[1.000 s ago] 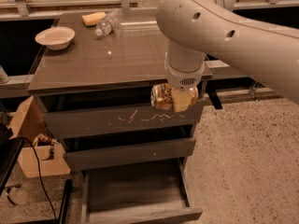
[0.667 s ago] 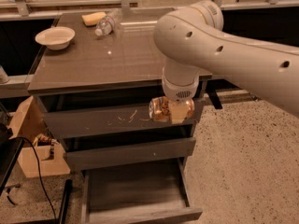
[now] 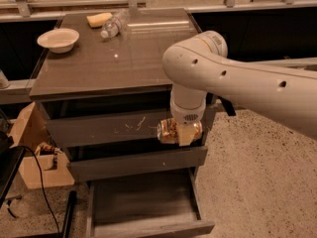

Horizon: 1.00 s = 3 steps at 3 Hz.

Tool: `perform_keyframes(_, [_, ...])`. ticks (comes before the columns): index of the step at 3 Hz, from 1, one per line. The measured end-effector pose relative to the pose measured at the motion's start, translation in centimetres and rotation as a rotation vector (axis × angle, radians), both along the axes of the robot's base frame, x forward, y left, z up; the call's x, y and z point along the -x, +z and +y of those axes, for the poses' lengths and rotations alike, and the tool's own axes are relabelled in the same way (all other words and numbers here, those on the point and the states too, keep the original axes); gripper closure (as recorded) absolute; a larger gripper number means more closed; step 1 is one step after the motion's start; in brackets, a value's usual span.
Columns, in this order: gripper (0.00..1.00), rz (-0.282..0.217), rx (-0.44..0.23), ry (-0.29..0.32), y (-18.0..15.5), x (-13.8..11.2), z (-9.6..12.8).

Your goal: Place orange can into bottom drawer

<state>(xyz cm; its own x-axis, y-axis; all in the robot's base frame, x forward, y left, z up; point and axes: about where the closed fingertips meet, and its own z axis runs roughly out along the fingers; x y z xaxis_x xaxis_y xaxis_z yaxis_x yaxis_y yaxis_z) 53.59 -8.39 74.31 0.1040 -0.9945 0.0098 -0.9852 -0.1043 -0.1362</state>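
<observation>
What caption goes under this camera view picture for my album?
The robot's gripper holds the orange can above the open bottom drawer.

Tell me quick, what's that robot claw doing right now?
Gripper: shut on the orange can, in front of the scratched upper drawer, with the bottom drawer open below.

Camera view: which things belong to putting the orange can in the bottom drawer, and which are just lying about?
Job: orange can, held by the gripper before the upper drawer; open bottom drawer.
Lying about: bowl, water bottle, yellow sponge, cardboard box.
</observation>
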Motion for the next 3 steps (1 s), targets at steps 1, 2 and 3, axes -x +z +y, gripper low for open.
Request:
perform_keyframes(1, [1.00, 0.018, -0.026, 0.023, -5.6, 1.1, 0.0])
perform_keyframes(2, [1.00, 0.018, -0.026, 0.023, -5.7, 1.1, 0.0])
perform_keyframes(3, [1.00, 0.032, -0.028, 0.030, -8.0, 1.2, 0.3])
